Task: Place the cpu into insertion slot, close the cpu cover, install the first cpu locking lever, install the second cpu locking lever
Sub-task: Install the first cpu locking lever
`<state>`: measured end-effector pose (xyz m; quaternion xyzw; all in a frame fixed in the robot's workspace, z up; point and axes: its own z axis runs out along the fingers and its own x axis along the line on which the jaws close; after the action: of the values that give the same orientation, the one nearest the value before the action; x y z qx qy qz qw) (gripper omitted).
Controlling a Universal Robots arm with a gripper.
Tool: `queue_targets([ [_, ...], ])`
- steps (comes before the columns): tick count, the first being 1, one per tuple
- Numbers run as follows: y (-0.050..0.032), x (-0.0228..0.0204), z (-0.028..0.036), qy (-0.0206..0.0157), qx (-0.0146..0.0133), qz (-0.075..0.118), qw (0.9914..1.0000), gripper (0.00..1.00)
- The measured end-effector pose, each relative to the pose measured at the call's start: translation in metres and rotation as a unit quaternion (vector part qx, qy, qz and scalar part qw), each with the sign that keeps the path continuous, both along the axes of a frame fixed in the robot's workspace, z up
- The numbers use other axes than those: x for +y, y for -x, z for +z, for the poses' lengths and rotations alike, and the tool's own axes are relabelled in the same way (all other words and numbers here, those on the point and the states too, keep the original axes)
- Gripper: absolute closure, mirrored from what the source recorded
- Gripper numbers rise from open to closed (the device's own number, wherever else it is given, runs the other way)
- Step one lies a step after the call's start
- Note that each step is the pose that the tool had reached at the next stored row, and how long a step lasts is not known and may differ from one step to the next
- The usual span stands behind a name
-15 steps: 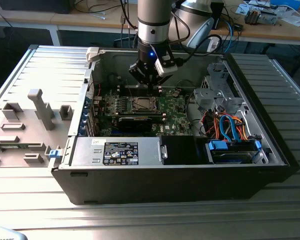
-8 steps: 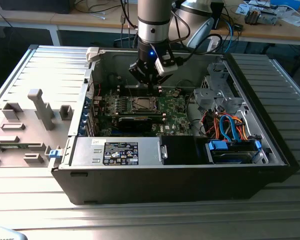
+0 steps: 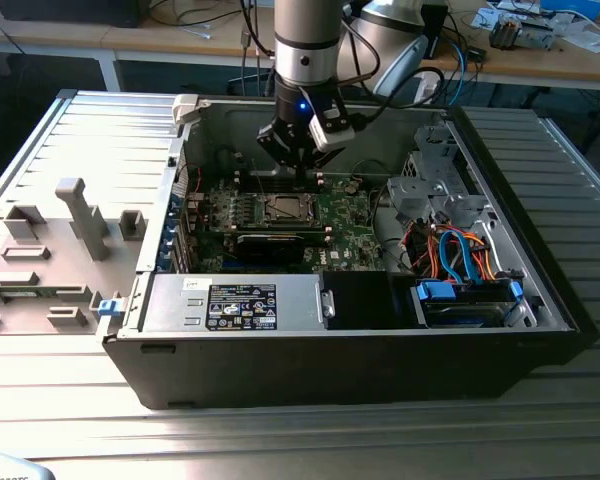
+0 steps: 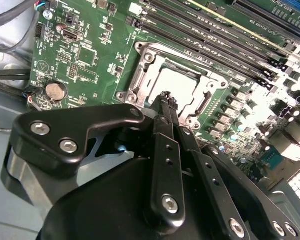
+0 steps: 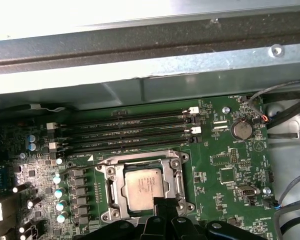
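The cpu (image 5: 143, 186) lies flat in the socket on the green motherboard (image 5: 225, 165), with its silver-grey top facing up. In both wrist views the cpu cover (image 5: 178, 176) lies down around the chip as a silvery frame, and the chip shows through its square window; in the second wrist view the chip (image 4: 176, 85) looks pale under the frame (image 4: 142, 80). The locking levers are hard to make out, so I cannot tell if they are hooked.

The hand (image 4: 166, 98) hangs right over the edge of the socket. Its two thin black fingers (image 4: 165, 150) stand pressed together, clenched with nothing between them, and their tips are at the rim of the cover. If the tips touch the metal or are only just above it, I cannot tell. In the first wrist view the tips of the hand (image 5: 165, 207) cover the near edge of the chip.

Beside the socket run four long dark memory slots (image 5: 130, 131), and on the other side a round coin battery (image 5: 241, 130) sits on the board.

In the exterior view the arm reaches down into the open computer case (image 3: 540, 290), and the hand (image 3: 298, 172) is above the socket (image 3: 283, 208). The case lies on its side on a grey ribbed surface (image 3: 280, 430). A grey power supply box (image 3: 235, 303) sits along the case's near wall, and blue and orange cables (image 3: 460, 250) lie toward the exterior view's right.
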<state>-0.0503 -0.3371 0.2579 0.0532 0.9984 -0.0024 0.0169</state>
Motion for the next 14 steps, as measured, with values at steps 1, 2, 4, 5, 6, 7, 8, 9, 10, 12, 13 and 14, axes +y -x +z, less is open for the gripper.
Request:
queue_targets([
  [1,0.0007,0.0000,0.0000,0.0000,0.0000,0.000,1.00000,0.89],
  [2,0.0016,0.0000,0.0000,0.0000,0.0000,0.000,1.00000,0.89],
  [4,0.0034,0.0000,0.0000,0.0000,0.0000,0.000,1.00000,0.89],
  [5,0.0042,0.0000,0.0000,0.0000,0.0000,0.000,1.00000,0.89],
  [6,0.0056,0.0000,0.0000,0.0000,0.0000,0.000,1.00000,0.89],
  [7,0.0067,0.0000,0.0000,0.0000,0.0000,0.000,1.00000,0.89],
  [8,0.0075,0.0000,0.0000,0.0000,0.0000,0.000,1.00000,0.89],
  [9,0.0084,0.0000,0.0000,0.0000,0.0000,0.000,1.00000,0.89],
  [10,0.0096,0.0000,0.0000,0.0000,0.0000,0.000,1.00000,0.89],
  [12,0.0109,0.0000,0.0000,0.0000,0.0000,0.000,1.00000,0.89],
  [13,0.0116,0.0000,0.0000,0.0000,0.0000,0.000,1.00000,0.89],
  [14,0.0129,0.0000,0.0000,0.0000,0.0000,0.000,1.00000,0.89],
])
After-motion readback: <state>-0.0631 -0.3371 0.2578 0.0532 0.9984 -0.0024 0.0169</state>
